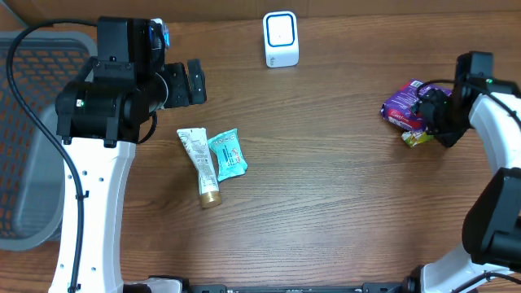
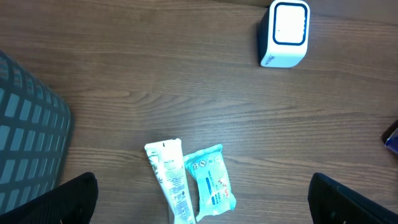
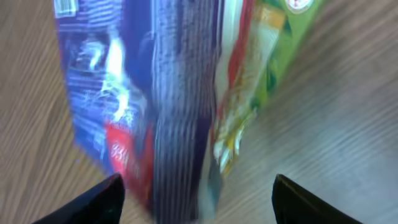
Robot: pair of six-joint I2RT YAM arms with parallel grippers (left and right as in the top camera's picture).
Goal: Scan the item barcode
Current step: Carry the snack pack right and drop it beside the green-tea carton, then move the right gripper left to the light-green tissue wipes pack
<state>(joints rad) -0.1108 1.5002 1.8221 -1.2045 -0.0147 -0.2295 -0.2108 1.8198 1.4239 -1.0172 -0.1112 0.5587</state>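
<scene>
Purple packet sits at the table's right side, between the spread fingers of the right pincer, with 1 green packet touching it. The view there is blurred. The white scanner stands well apart at the far edge. The left pincer hangs spread and empty above 1 tube and 1 teal wipes pack.

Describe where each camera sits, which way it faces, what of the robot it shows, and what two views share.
Overhead: above the table, facing down; left tool and right tool show.
Left wrist: on the left arm, looking down at the tube, teal packet, scanner; its fingertips show.
Right wrist: close over the purple packet and green packet; its fingertips show.
Shared: overhead and left wrist both show scanner, tube, teal packet.
</scene>
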